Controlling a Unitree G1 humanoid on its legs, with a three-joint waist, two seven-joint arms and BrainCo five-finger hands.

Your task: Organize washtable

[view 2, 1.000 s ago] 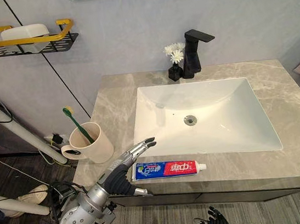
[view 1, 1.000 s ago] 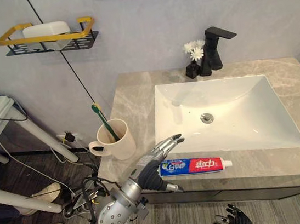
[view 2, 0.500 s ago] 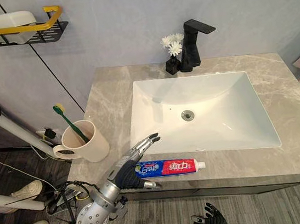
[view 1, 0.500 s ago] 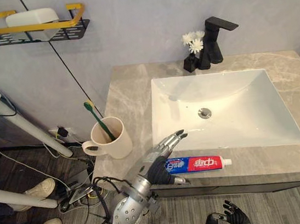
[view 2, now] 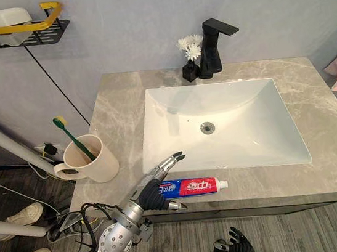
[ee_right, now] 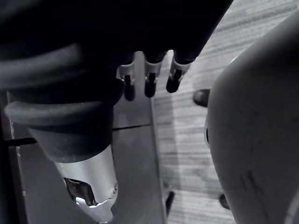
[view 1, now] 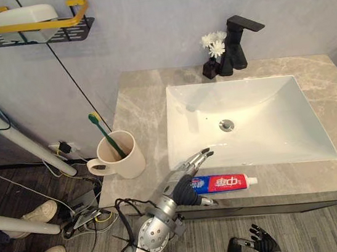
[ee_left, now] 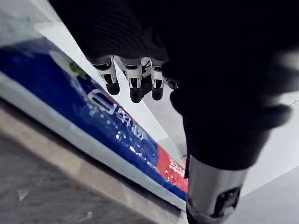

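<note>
One toothpaste (view 1: 226, 183) loose before sink (view 1: 267, 119), left hand (view 1: 185, 183) spread over its blue end without grip; toothbrush (view 1: 102, 130) already in cup (view 1: 127, 165) left of sink; stowing judged outstanding.

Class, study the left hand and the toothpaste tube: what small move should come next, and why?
Probably close the left hand on the toothpaste tube: its fingers are straight over the tube's flat end, thumb on the near side, and the tube lies flat on the counter.
</note>
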